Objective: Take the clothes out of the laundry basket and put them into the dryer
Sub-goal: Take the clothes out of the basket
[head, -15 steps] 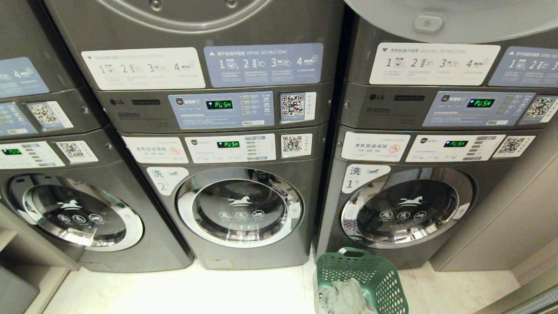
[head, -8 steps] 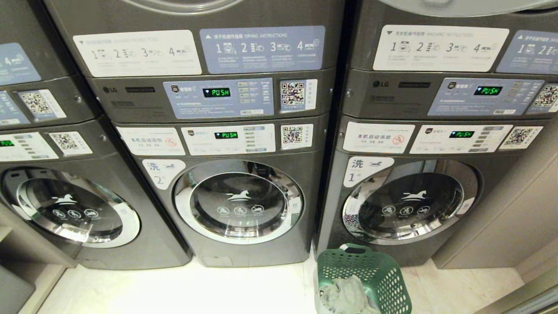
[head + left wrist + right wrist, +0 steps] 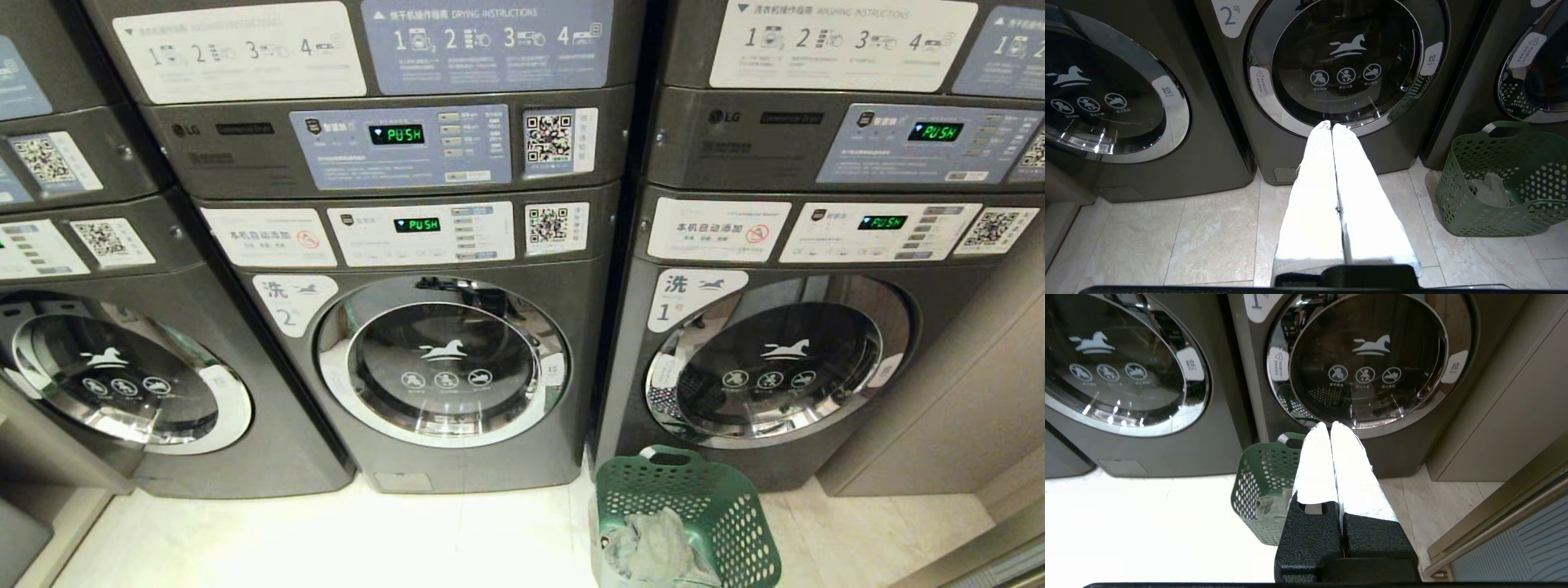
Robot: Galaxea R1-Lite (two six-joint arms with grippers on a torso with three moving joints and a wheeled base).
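While both tools are pressed together and empty, nothing is grasped yet.
Clothes (image 3: pixel 653 549) wait in the laundry basket (image 3: pixel 735 523), lower right of frame; left tool (image 3: pixel 1332 125) and right tool (image 3: pixel 1329 425) carry nothing.

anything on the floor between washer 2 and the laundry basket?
Nothing: bare pale floor tile between washer 2 and the laundry basket, clearest in the left wrist view.

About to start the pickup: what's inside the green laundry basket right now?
The laundry basket holds crumpled pale grey-green clothes bunched at the bottom. Anything beneath that heap is hidden, and the basket's near end runs out of the head view.
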